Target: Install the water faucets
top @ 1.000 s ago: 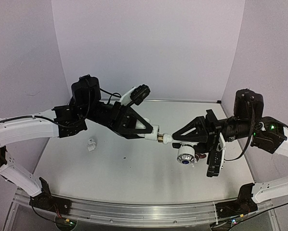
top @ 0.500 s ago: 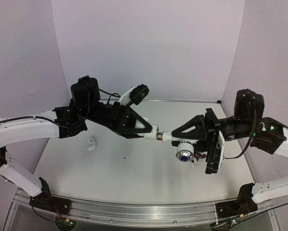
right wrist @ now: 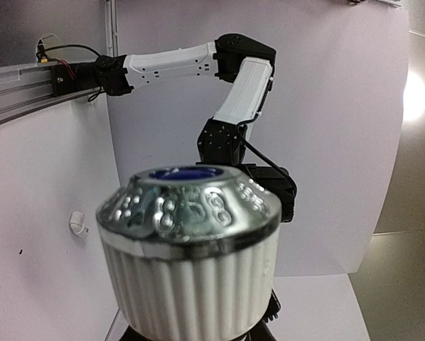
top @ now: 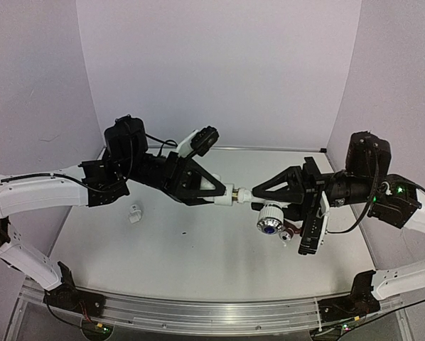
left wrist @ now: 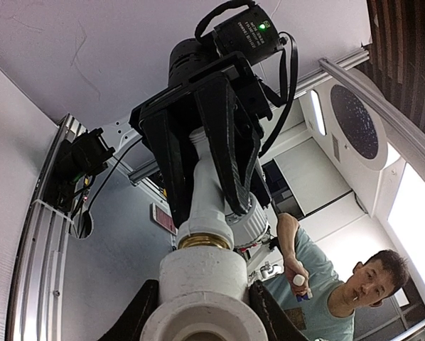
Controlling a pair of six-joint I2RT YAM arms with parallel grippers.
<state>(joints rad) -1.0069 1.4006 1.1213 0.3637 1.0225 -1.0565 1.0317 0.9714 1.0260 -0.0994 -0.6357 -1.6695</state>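
Clamped: one faucet (top: pixel 269 217) in right claw (top: pixel 261 197), one fitting (top: pixel 225 193) in left claw (top: pixel 219 190), joined between; second fitting (top: pixel 135 213) well behind left claw.

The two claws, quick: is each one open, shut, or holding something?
Left gripper: closed on the white pipe fitting.
Right gripper: closed on the water faucet.

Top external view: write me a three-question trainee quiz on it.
1. True or false: the faucet lies loose on the table.
2. The left tool grips: A) a white fitting, B) a screwdriver, C) nothing?
3. Which tool holds the faucet?
Key: 1 false; 2 A; 3 the right tool.
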